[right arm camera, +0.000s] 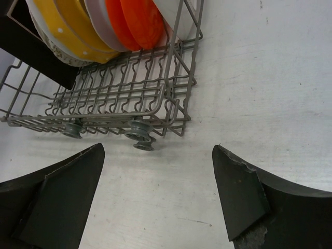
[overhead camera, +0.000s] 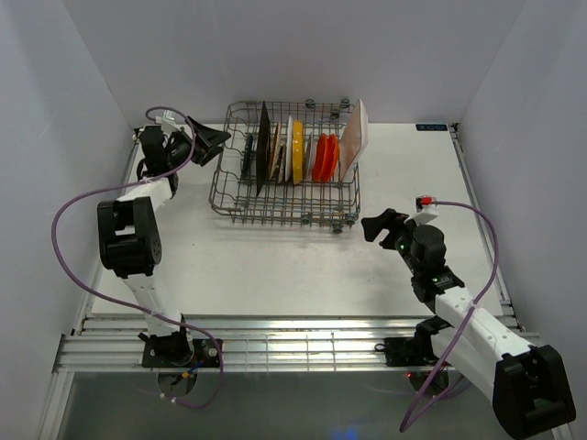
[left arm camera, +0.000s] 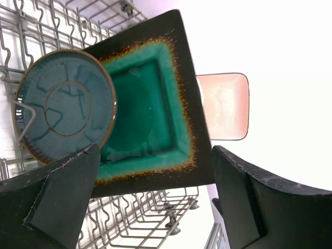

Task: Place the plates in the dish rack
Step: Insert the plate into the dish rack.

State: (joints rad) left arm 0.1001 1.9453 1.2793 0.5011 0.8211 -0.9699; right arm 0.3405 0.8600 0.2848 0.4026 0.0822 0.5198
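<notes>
Left gripper (left arm camera: 155,149) spread beside dish rack (overhead camera: 284,207); plates (overhead camera: 297,151) upright inside.

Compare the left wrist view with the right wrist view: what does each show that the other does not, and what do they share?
Left wrist only: the round dark teal plate and the green glazed face of the square teal plate. Right wrist only: the yellow plate, the orange-red plate and the rack's small wheels. Both: the grey wire dish rack, and an open claw in the foreground, the left claw in one, the right claw in the other.
</notes>
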